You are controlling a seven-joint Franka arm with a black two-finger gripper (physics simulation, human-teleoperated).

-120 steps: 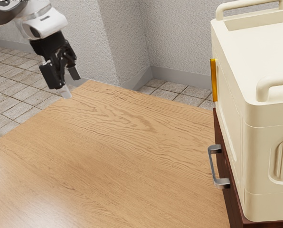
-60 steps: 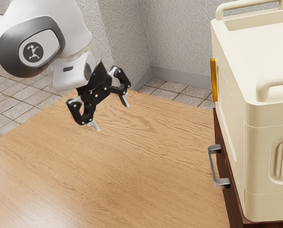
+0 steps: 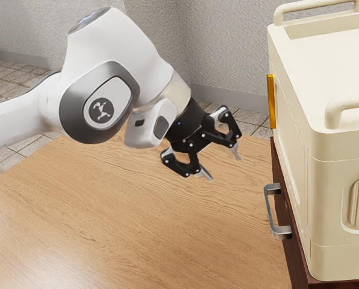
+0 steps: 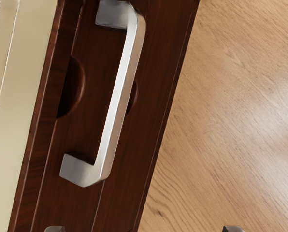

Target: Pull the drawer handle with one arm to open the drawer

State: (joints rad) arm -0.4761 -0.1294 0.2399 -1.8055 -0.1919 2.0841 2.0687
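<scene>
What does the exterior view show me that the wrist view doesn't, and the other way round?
The exterior view gives you the white arm, grey wall, tiled floor, yellow strip and the rounded carrying handles on top of the cream box.

The wrist view adds curved dark recesses in the drawer front.

Both share the silver drawer handle, dark drawer front, part of the cream box and wood-grained table.

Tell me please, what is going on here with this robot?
A robot arm holds its open, empty gripper above the wooden table, pointed toward the metal drawer handle. Its task is to pull this handle to open the drawer. The gripper does not touch the handle yet.
</scene>
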